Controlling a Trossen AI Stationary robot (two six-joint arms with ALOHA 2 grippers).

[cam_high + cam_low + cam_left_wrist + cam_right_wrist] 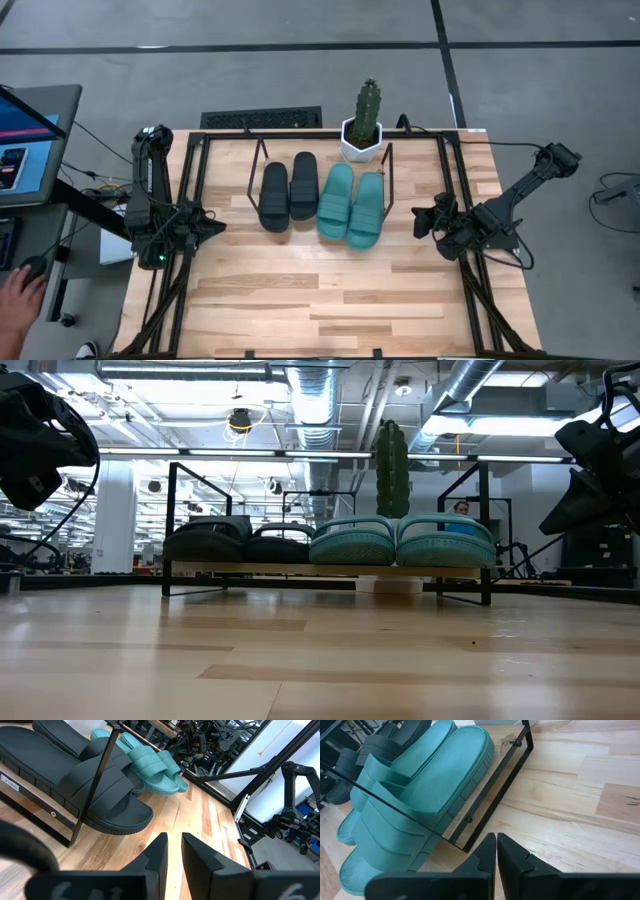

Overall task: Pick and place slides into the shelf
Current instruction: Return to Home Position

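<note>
- While both arms hang off the worktop's (300,300) sides, four slides sit in a row on the shelf (94,785) at the back: two black slides (288,192) on the left, two teal slides (352,205) on the right, side by side and touching, toe ends toward the front.
- From table height only the toes and straps show end-on; the soles and most of the shelf's base are hidden behind them.
- Left gripper (215,225) hovers by the left edge, fingers (157,855) nearly together with a slim gap and holding nothing; from its wrist camera the teal pair is half hidden behind the black pair.
- Right gripper (420,222) hovers by the right edge, fingers (487,852) closed and empty; from its wrist camera the black pair is cut off at the frame's corner.
- A cactus (369,105) in a white pot (361,143) stands just behind the shelf.
- Light wood planks make up the worktop, set on a grey concrete floor (550,80).
- A keyboard (262,118) lies beyond the back edge; a monitor (30,140) and a person's hand (20,295) are cut off on the left.
- Ducts (320,400) and strip lights run overhead, and a person (460,510) is mostly hidden behind a teal slide.
</note>
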